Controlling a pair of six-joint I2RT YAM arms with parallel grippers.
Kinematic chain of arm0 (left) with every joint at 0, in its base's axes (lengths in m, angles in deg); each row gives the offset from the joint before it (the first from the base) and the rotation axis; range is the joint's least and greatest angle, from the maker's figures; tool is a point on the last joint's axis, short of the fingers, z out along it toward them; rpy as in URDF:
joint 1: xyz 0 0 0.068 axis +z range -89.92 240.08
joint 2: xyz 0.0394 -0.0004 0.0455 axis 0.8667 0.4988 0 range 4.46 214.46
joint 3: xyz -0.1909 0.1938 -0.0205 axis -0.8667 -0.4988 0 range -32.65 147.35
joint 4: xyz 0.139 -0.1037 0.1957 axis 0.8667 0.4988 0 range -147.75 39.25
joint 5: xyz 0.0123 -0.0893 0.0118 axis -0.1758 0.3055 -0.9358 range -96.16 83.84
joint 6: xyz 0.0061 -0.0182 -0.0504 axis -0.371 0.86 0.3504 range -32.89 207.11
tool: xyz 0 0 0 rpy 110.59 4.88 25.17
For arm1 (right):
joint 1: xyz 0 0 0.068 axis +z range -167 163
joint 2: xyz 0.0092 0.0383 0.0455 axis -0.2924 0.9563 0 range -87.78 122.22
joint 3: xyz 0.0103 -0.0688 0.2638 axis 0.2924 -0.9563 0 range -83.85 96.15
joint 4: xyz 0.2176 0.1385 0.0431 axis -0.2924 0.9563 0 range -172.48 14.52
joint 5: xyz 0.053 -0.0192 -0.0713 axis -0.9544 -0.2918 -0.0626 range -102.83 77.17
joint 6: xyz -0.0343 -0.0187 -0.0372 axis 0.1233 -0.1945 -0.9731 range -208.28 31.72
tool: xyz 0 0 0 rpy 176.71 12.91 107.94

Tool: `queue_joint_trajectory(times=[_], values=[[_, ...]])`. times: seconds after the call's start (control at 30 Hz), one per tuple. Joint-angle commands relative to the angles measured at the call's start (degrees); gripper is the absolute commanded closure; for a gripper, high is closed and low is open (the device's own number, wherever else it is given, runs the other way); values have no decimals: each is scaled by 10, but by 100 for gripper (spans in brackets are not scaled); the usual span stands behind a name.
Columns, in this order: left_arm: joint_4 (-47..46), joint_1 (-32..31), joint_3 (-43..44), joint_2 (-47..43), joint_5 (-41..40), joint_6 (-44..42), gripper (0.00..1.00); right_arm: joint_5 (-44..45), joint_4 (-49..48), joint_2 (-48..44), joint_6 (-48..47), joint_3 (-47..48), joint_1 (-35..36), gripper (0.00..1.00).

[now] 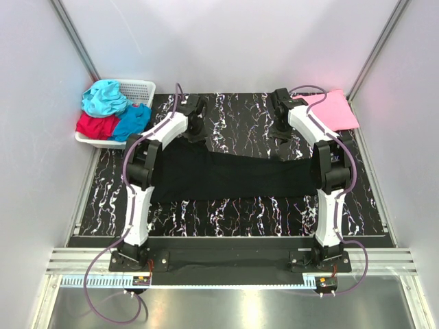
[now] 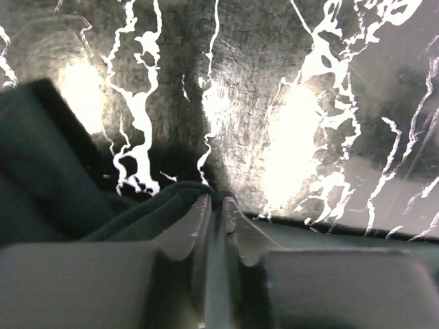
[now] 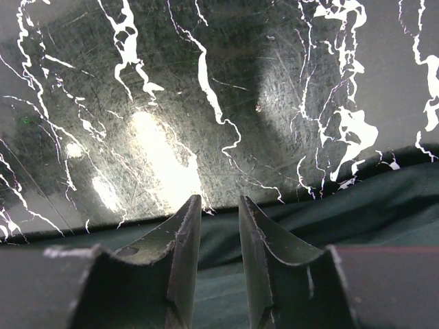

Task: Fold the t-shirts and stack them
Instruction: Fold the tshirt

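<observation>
Far left, the basket (image 1: 142,87) holds the teal shirt (image 1: 103,97), red shirt (image 1: 92,126) and blue shirt (image 1: 134,120). The left gripper (image 2: 215,199) sits at the far left edge of the black shirt (image 1: 226,177). Its jaws are nearly together with a thin slit, and cloth is bunched at the tips; can't tell if it is pinched. The black shirt lies spread mid-table. The right gripper (image 3: 219,202) is over its far right edge, jaws apart, nothing between. The pink shirt (image 1: 333,110) lies far right. Risk: only one corner gets lifted or the cloth slips out, so the fold goes skewed. The table (image 1: 233,212) is bare far-middle and along the near strip; the basket and pink shirt crowd the far corners.
</observation>
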Motion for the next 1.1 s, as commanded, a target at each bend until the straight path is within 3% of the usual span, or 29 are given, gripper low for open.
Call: queue_joint_trajectory(times=[0.0,0.03,0.07,0.17,0.27,0.57,0.77,1.07], values=[[-11,-3,37,-15,13,-21,74,10,4,-29,4,3,4,64],[-19,-4,28,-21,1,-27,62,5,5,-26,4,4,3,64],[-28,-4,20,-38,-2,-31,57,2,4,-25,3,5,3,64],[-75,-4,-32,-90,-26,-41,47,-9,5,-17,4,9,3,64],[-107,-4,-71,-132,-44,-45,43,-15,5,-14,4,11,3,64],[-99,3,-144,-242,-128,-28,42,-28,5,-13,2,10,4,64],[-22,33,-138,-224,-138,12,43,-33,5,-12,0,5,3,64],[-15,114,-150,-183,-18,65,50,-33,4,-7,-3,8,3,65]])
